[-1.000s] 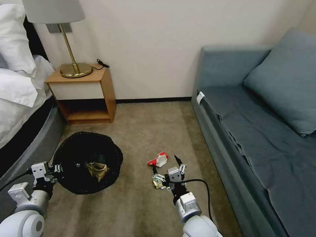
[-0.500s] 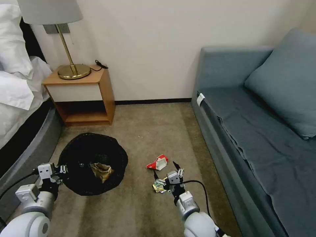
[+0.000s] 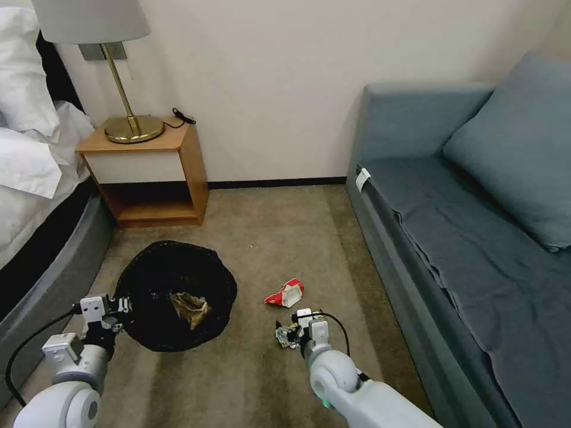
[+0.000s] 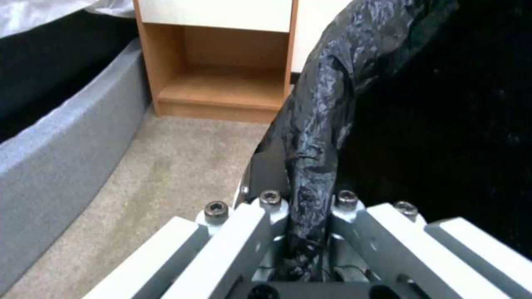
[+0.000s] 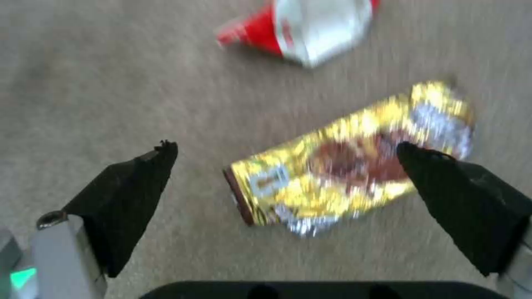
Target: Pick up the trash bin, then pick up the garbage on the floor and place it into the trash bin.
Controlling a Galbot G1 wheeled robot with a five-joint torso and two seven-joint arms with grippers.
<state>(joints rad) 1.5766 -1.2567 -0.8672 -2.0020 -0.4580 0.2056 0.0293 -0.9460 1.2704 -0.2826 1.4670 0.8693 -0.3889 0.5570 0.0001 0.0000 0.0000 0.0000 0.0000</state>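
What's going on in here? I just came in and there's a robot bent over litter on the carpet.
It is tidying up. The left end effector is shut on the bag-lined rim of the trash bin, which holds a brown scrap. The right end effector is open, low over the carpet, its fingers on either side of the gold wrapper without gripping it. The red-and-white wrapper lies on the floor just beyond.
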